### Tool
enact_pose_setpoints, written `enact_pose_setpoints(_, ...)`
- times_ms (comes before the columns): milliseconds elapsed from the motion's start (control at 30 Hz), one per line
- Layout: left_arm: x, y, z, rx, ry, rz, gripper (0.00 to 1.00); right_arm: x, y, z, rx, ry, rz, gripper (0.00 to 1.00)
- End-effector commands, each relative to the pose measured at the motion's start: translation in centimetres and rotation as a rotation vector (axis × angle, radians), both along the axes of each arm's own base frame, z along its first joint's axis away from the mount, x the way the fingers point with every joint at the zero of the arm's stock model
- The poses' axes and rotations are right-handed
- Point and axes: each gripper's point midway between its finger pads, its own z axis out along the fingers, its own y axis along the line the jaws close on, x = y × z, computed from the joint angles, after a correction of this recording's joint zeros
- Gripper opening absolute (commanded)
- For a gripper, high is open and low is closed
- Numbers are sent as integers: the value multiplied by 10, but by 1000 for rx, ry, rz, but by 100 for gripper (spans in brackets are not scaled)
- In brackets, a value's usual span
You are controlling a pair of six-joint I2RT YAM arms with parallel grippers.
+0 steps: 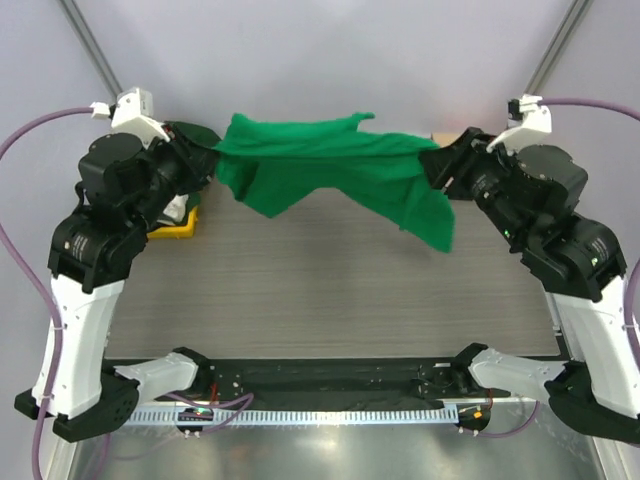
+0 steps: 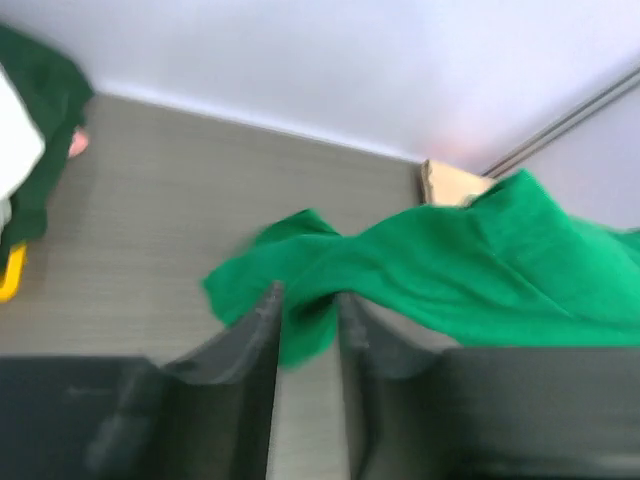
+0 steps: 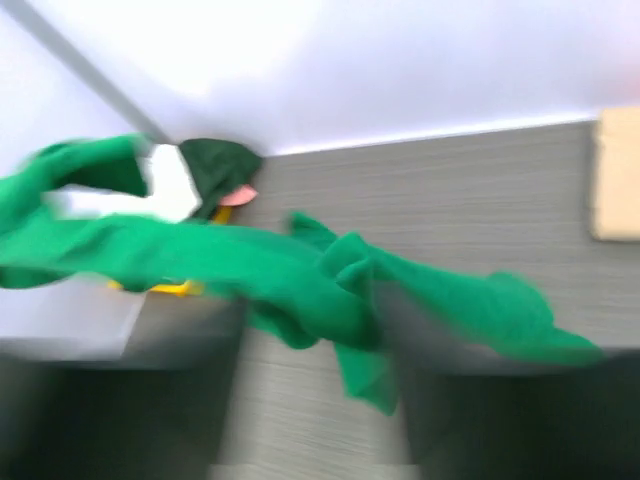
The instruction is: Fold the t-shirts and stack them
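Observation:
A bright green t-shirt (image 1: 320,165) hangs stretched in the air above the far part of the table, between both grippers. My left gripper (image 1: 207,160) is opening at its left edge; in the left wrist view the cloth (image 2: 450,280) is between the fingers (image 2: 262,325). My right gripper (image 1: 437,165) is opening at its right edge, with a flap hanging down; the shirt (image 3: 300,270) crosses the right wrist view. A dark green shirt (image 3: 215,160) and a white one (image 3: 170,185) lie at the far left.
A yellow tray (image 1: 180,226) sits at the far left under the left arm, with the dark green and white cloth by it. A tan flat thing (image 2: 452,183) lies at the far right (image 3: 618,180). The grey table (image 1: 330,300) stretches toward me.

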Motion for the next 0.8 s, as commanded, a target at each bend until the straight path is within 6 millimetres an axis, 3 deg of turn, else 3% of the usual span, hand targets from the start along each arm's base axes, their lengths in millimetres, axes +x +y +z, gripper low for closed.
enact_pose_setpoints(0,3,-1,-83,183,260,-39,34,10,-18,-92,-247,242,-97,80)
enact_pose_setpoints(33,3,-6,-119,206,343,-61,60,11,-17,-125,-278,318,-108,92)
enact_pose_setpoints(67,4,-5,-132,195,371,-42,66,12,-17,-143,-289,359,-126,99)
enact_pose_setpoints(100,5,-3,-150,204,407,-26,70,14,-17,-164,-313,407,-139,100)
enact_pose_setpoints(133,6,-1,-171,223,448,-14,73,13,-17,-197,-341,479,-149,100)
enact_pose_setpoints(167,5,0,-204,249,520,-5,73,11,-17,-213,-355,516,-154,99)
enact_pose_setpoints(233,1,0,-234,239,588,12,73,7,-17,-243,-368,585,-163,100)
enact_pose_setpoints(267,-5,-2,-259,239,635,2,72,3,-15,-248,-343,595,-162,100)
enact_pose_setpoints(333,-10,-3,-269,184,636,17,72,-2,-16,-253,-305,578,-160,100)
enact_pose_setpoints(500,-20,-31,-304,64,625,-106,72,-14,-17,-271,-272,607,-146,100)
enact_pose_setpoints(567,-18,-40,-310,45,619,-126,70,-20,-17,-290,-267,647,-144,100)
enact_pose_setpoints(667,-29,-61,-334,61,660,-175,70,-27,-11,-316,-219,687,-139,100)
enact_pose_setpoints(767,-47,-82,-368,75,738,-213,70,-29,-12,-331,-170,694,-165,100)
